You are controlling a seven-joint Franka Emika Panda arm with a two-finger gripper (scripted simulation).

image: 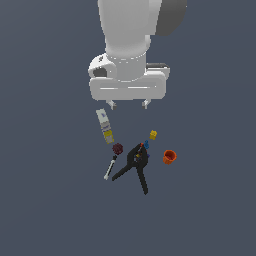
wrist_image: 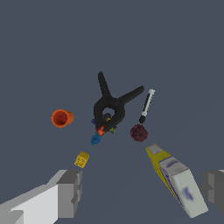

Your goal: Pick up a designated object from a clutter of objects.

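Glossy white arm w/ thick cylindrical link, grey shaded shoulder section above it, rounded white wrist housing w/ dark recess on one side, wide flat white hand block below housing, gripper (image: 129, 104) w/ two short pale finger stubs, grey blocky fingertips (wrist_image: 70, 192) in wrist view

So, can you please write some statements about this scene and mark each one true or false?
1. The gripper is open and holds nothing. True.
2. The maroon ball sits inside the orange cup. False: it lies apart from the cup, on the other side of the black spring clamp.
3. The marker lies beside the maroon ball. True.
4. The yellow cube is stacked on the white-yellow box. False: it rests alone on the surface, on the clamp's other side.
5. The gripper is touching the maroon ball. False: it hangs above the clutter, touching nothing.
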